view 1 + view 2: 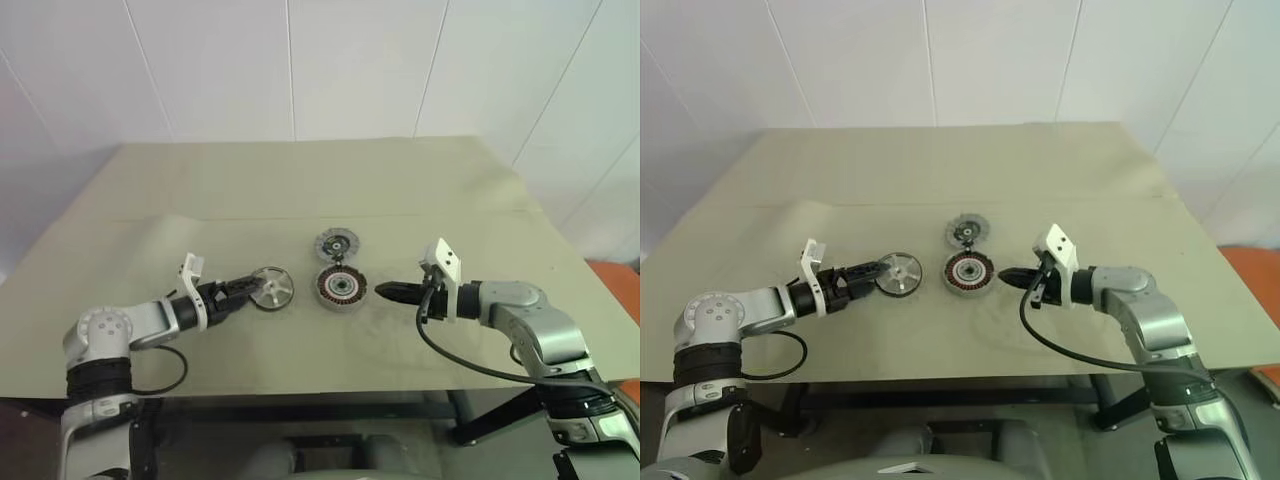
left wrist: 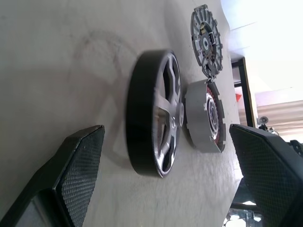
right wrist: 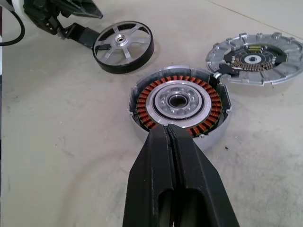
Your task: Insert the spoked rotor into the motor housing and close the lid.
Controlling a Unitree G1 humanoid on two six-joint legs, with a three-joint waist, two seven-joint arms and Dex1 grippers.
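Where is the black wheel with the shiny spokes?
The spoked rotor lies flat on the table, on the robot's left side in the eye views, just in front of the open left tool and beside the copper-wound motor housing.

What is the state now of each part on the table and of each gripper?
spoked rotor: lying flat on the table, not inserted, not gripped.
motor housing: open, no rotor inside.
lid: off, lying flat beside the housing.
left gripper: fingers open, at the rotor.
right gripper: fingers shut, empty, pointing at the housing.
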